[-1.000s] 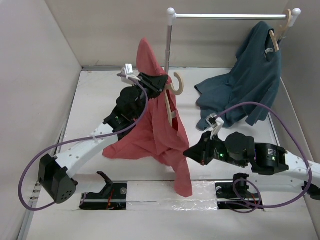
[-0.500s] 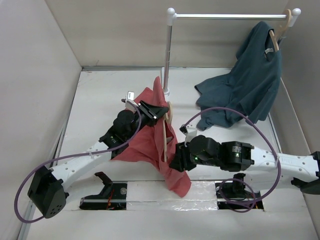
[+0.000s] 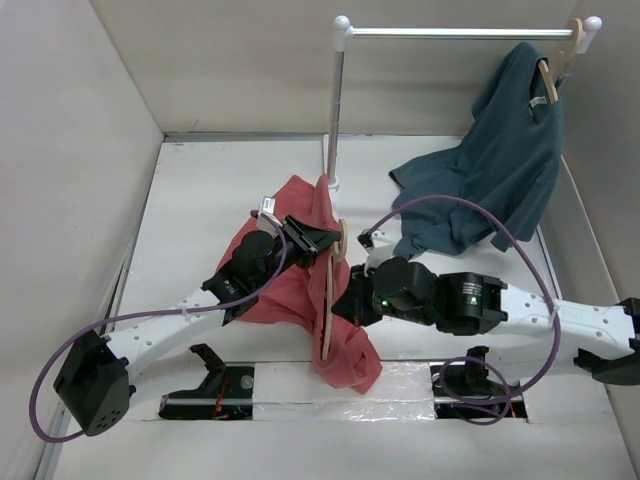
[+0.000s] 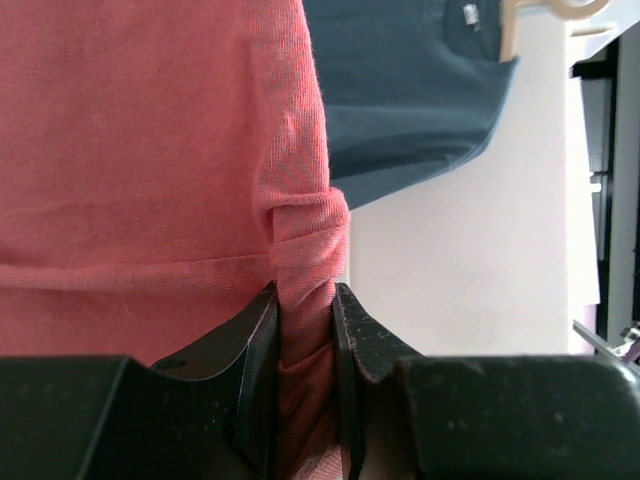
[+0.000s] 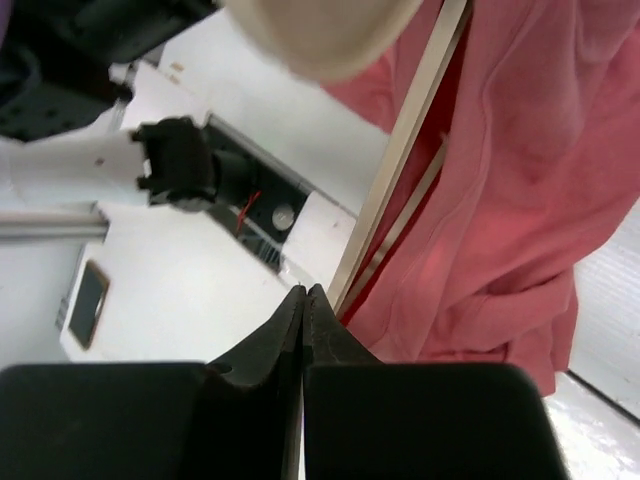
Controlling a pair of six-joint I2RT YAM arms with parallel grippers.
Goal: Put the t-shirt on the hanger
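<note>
The coral-red t-shirt lies bunched mid-table, draped around the pale wooden hanger, whose hook points toward the rack. My left gripper is shut on a fold of the t-shirt near the hook; the left wrist view shows red cloth pinched between the jaws. My right gripper is shut with nothing between its jaws, its tip right beside the hanger's bar. The t-shirt hangs behind that bar.
A white clothes rack stands at the back with a bar across the top. A dark teal shirt hangs from another wooden hanger at its right end and trails onto the table. Walls enclose the left, back and right.
My left gripper has lowered the t-shirt and hanger from high up down toward the table. My right gripper has moved left and in against the hanger.
</note>
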